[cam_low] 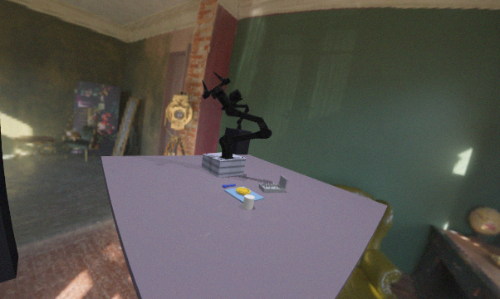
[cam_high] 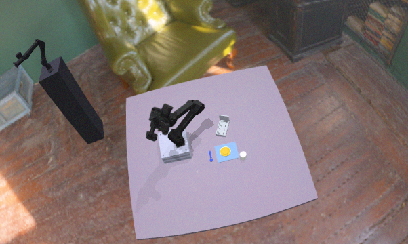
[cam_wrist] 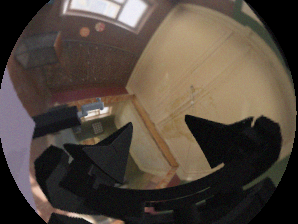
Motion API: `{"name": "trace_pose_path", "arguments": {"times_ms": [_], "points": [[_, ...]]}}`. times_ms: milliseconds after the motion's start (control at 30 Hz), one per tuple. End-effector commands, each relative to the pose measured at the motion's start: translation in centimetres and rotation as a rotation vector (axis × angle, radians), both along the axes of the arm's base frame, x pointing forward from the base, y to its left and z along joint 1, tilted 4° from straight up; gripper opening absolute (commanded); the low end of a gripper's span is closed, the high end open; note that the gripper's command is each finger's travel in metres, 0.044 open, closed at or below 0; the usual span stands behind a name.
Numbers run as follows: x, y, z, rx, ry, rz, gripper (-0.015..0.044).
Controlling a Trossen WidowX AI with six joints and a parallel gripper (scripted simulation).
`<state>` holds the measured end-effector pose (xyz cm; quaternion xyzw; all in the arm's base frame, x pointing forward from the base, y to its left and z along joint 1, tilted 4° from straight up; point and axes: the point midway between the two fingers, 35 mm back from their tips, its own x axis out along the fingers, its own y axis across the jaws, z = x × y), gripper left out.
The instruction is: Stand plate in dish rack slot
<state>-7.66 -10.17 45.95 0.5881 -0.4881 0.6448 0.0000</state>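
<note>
1. Since everyone asks for a headcount first: one yellow plate (cam_high: pixel 225 151) (cam_low: pixel 243 191), one dish rack (cam_high: pixel 223 118) (cam_low: pixel 283 183), one blue mat (cam_high: pixel 234 157) (cam_low: pixel 254 196), one blue spoon (cam_high: pixel 211 156) (cam_low: pixel 229 186) and one white cup (cam_high: pixel 242 154) (cam_low: pixel 248 202), all on one pale purple table (cam_high: pixel 258 196) (cam_low: pixel 233 257) (cam_wrist: pixel 15 115).

2. The gripper (cam_high: pixel 150 125) (cam_low: pixel 209 77) (cam_wrist: pixel 158 121) has two fingers, spread nearly all the way, with a big gap and nothing between them. They're up in the air, on the arm's folded-back side, pointing up and away from the table stuff.

3. So the plate is well apart from the fingers, way lower down and over on the other side of the arm's base block (cam_high: pixel 175 156) (cam_low: pixel 223 166). Wrist cam doesn't show it at all, just the room past the fingertips.

4. Plate's lying flat on the mat, between the spoon and the cup, so its face is level with the tabletop. It's round, so no long axis to speak of.

5. Rack sits near the mat, not touching it, with small upright pegs and one raised end panel. Its long side runs away from that panel, roughly toward the mat in the top view. No plate in it.
</note>
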Motion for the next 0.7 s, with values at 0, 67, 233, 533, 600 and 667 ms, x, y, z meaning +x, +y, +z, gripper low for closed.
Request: {"name": "trace_pose_path", "arguments": {"times_ms": [0, 67, 233, 533, 600, 667], "points": [[-0.1, -0.1, 0.0, 0.001, -0.004, 0.004, 0.04], [-0.5, -0.5, -0.2, 0.007, -0.038, 0.035, 0.04], [-1.9, -2.6, -0.9, 0.035, -0.163, 0.148, 0.04], [-3.4, -7.1, -2.8, 0.114, -0.384, 0.345, 0.04], [-3.5, -8.2, -3.3, 0.136, -0.432, 0.386, 0.04], [-3.5, -9.4, -3.9, 0.159, -0.482, 0.427, 0.04]]}}
